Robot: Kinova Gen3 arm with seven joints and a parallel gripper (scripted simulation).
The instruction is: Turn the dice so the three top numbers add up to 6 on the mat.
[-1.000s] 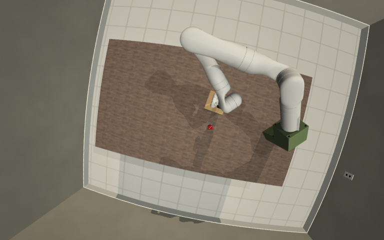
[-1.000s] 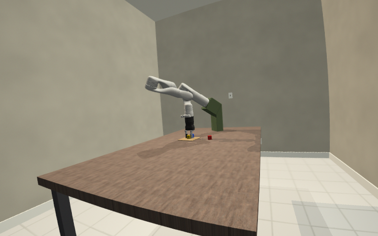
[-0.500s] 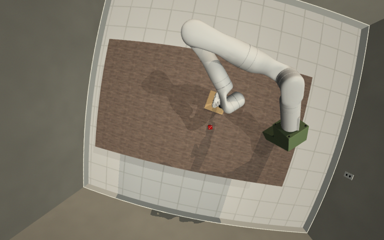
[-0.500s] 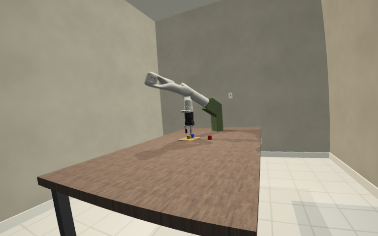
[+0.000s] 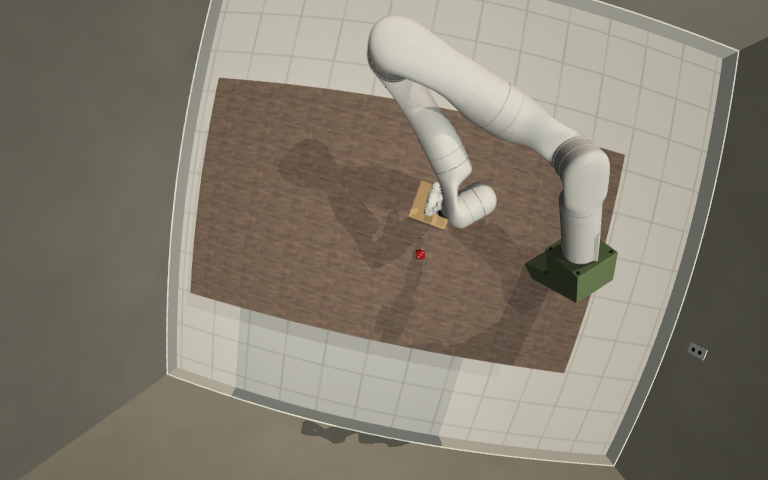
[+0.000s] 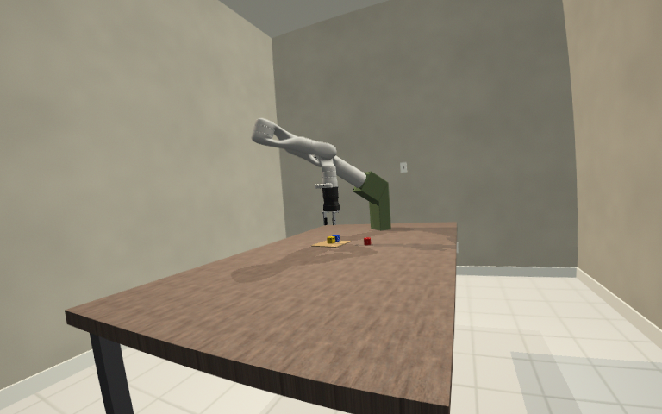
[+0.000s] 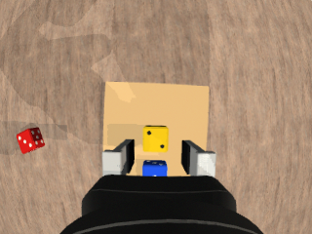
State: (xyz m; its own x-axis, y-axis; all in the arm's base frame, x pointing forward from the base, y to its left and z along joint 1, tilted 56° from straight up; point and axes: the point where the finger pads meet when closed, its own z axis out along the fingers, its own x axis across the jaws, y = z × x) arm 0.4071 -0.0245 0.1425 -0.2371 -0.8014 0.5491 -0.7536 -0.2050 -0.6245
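The gripper (image 7: 156,158) is held wide and empty above the mat (image 7: 182,107), where the yellow die (image 7: 156,138) and blue die (image 7: 155,170) lie. The red die (image 7: 30,140) lies off the mat, left of it in the wrist view, so it probably must be fetched next.

No printed text, labels or brands readable anywhere; only die pips: in the wrist view the yellow die (image 7: 156,138), centre frame, shows two dark pips on top, while the red die (image 7: 30,140), at left edge, carries white pips too small to count reliably.
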